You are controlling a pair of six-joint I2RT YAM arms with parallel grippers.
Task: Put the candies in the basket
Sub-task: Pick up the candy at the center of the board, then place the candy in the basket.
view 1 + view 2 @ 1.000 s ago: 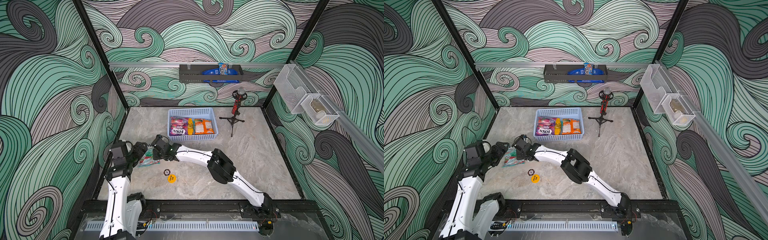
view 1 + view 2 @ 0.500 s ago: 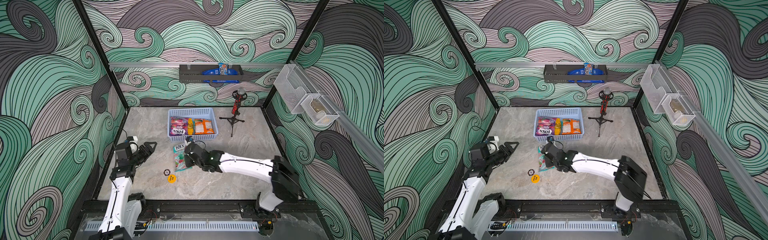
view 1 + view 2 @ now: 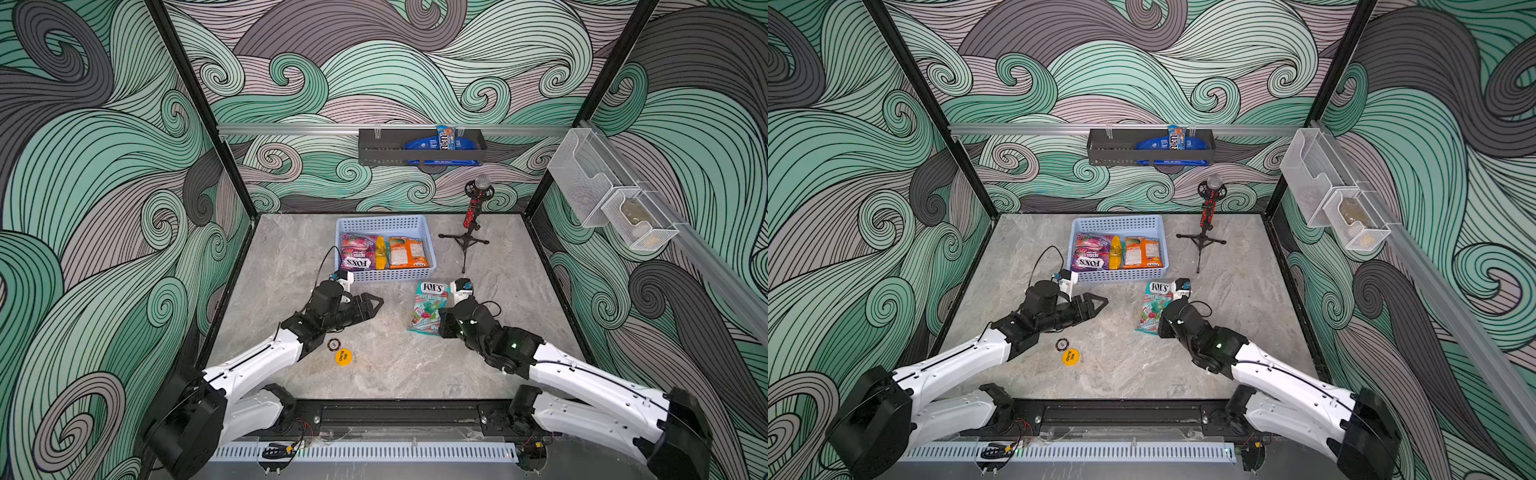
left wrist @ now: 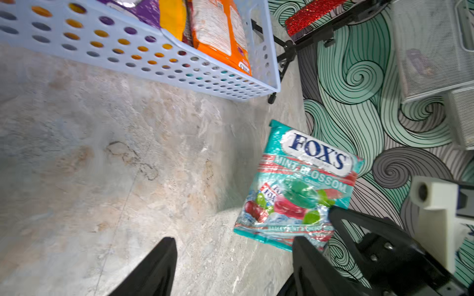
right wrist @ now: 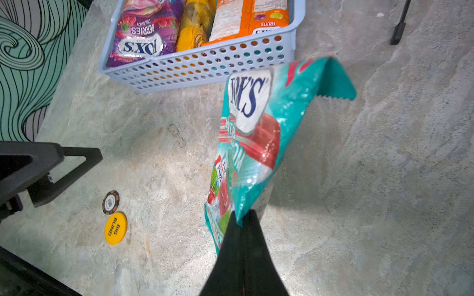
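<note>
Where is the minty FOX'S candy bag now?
In both top views the mint bag is pinched in the right gripper, just in front of the basket, near its right corner.

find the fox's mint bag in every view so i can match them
Top view: FOX'S mint bag right of centre, just in front of the light blue basket.
Top view: bag at centre, in front of the basket.
Left wrist: bag in view, off a corner of the basket.
Right wrist: bag mid-picture, pinched by the right gripper, basket beyond.
Shared landmark: the basket.
</note>
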